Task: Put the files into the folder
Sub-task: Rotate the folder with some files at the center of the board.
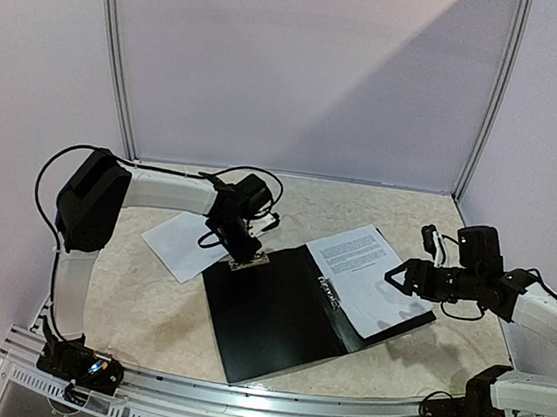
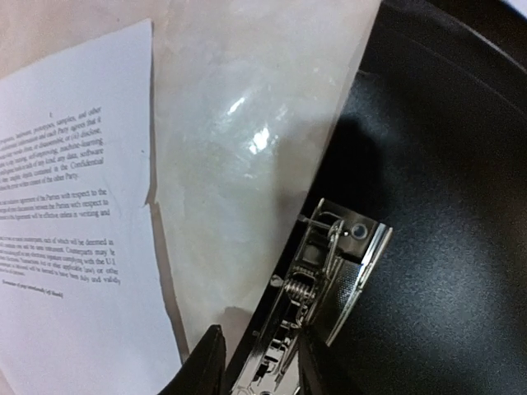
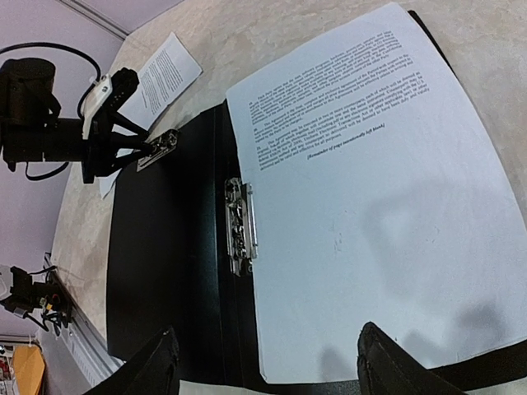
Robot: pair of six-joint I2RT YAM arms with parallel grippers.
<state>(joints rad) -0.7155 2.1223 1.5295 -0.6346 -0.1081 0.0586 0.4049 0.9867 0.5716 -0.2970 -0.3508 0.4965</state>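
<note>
While the folder [image 1: 267, 313] lies open on the table [image 1: 147, 304], I see one sheet [image 1: 366, 279] resting on its right half. A second sheet [image 1: 182, 243] lies on the table near the folder's far left corner. My left gripper [image 2: 259, 366] straddles the metal clip [image 2: 333, 263] at the folder's far left edge; whether it pinches the clip I cannot tell. My right gripper [image 3: 272, 366] hangs spread wide over the outer edge of the sheet in the folder, grasping nothing.

Soft even light, with glare on the table [image 2: 247, 132].
</note>
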